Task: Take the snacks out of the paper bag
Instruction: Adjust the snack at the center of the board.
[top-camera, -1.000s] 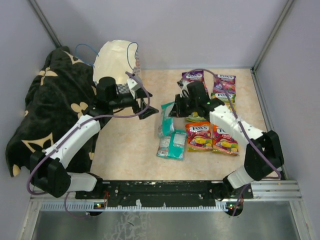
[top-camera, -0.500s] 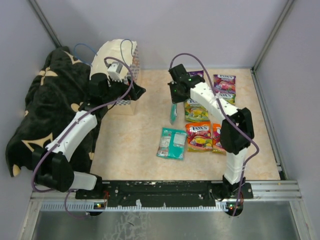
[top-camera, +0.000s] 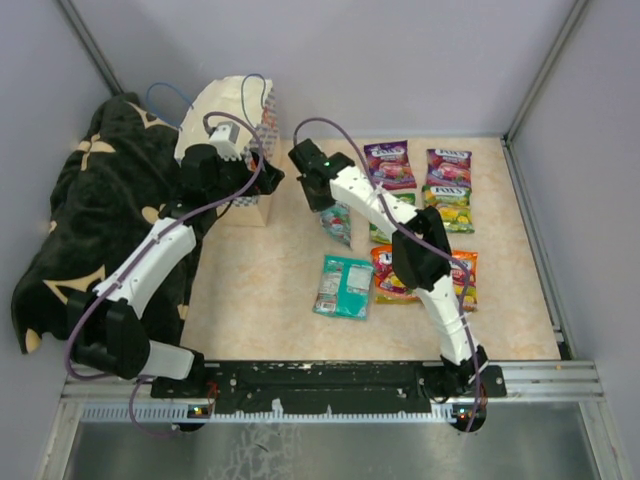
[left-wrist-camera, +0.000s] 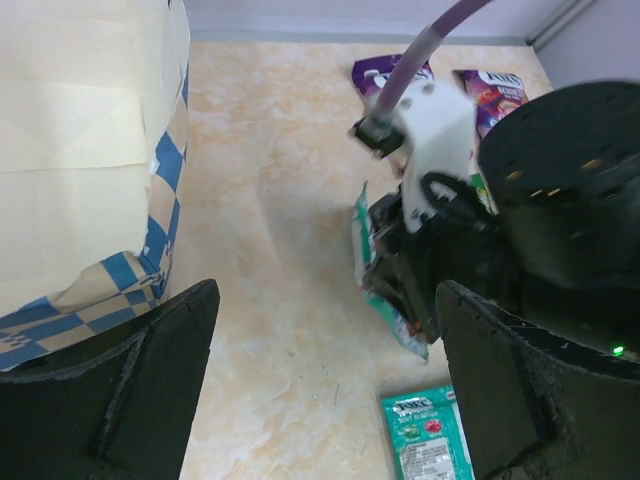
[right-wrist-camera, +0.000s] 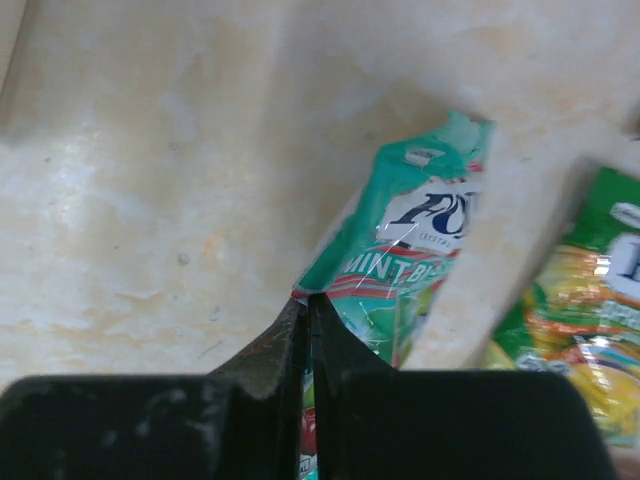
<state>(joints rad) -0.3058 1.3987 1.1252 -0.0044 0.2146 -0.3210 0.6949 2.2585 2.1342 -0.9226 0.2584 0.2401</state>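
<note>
The paper bag (top-camera: 235, 108) stands at the back left with its cream inside showing; it also shows in the left wrist view (left-wrist-camera: 80, 170). My left gripper (top-camera: 268, 182) is open and empty beside the bag, jaws wide apart (left-wrist-camera: 320, 400). My right gripper (top-camera: 329, 204) is shut on a teal snack packet (top-camera: 339, 224), which hangs above the table (right-wrist-camera: 425, 240). A second teal packet (top-camera: 343, 286) lies flat on the table. Purple packets (top-camera: 388, 163), green-yellow packets (top-camera: 450, 205) and orange-red packets (top-camera: 462, 282) lie to the right.
A black patterned blanket (top-camera: 95, 215) is heaped along the left side, next to the bag. Grey walls close in the table (top-camera: 265, 300) at the back and sides. The right arm stretches over the row of packets.
My right gripper has lowered the teal packet and swung it left, closer to the bag. My left gripper moved back beside the bag and has stayed open.
</note>
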